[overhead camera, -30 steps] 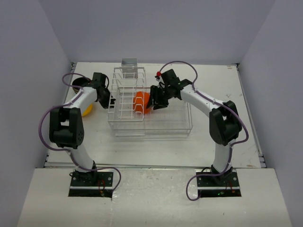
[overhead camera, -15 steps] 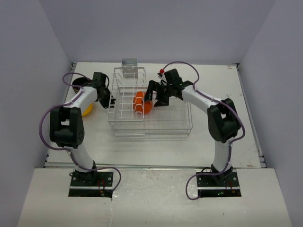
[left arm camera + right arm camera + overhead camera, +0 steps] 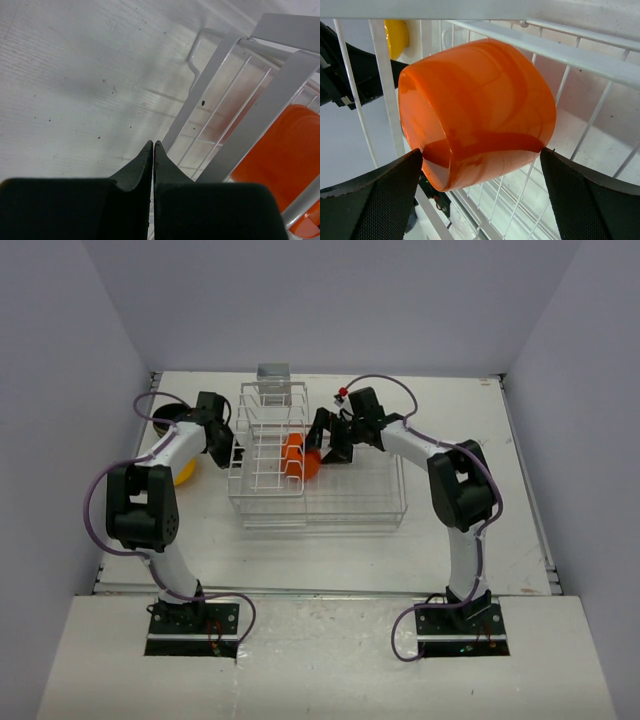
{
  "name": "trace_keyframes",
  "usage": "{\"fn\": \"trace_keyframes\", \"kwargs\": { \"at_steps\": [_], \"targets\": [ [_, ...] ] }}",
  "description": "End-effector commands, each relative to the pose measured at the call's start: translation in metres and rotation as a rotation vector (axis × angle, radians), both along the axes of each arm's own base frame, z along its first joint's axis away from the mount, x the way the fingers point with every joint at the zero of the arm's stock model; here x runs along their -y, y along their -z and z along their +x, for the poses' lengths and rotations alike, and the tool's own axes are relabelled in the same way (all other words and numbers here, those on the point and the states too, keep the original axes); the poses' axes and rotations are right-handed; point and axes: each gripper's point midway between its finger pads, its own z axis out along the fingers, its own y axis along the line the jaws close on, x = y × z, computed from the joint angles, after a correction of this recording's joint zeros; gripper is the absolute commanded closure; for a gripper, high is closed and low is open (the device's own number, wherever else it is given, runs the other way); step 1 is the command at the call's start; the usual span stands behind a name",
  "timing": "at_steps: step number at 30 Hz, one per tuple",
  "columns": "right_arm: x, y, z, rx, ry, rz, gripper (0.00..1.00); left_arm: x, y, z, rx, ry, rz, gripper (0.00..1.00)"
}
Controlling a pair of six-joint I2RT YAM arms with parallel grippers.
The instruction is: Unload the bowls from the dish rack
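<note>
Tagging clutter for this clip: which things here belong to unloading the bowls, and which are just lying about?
Job:
orange bowl
dish rack
yellow bowl, on the table

Lying about:
grey box behind the rack

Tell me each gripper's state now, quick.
Left gripper: shut, holding nothing, beside the dish rack.
Right gripper: open, fingers straddling the orange bowl in the rack.

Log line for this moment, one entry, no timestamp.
left gripper: shut, outside dish rack | right gripper: open, straddling orange bowl in rack | yellow bowl: on table
</note>
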Motion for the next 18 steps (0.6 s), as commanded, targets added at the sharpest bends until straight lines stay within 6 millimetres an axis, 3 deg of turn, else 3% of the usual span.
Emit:
{"fn": "trace_keyframes", "kwargs": {
  "at_steps": [1, 18],
  "targets": [
    [-0.004, -0.005, 0.011, 0.023, -0.003, 0.035, 0.01, 0.017, -0.013, 0.008, 0.037, 0.049, -0.035, 1.0],
    [0.002, 0.023, 0.02, -0.016, 0.003, -0.016, 0.01, 0.016, -0.011, 0.008, 0.032, 0.045, -0.031, 1.0]
  ]
}}
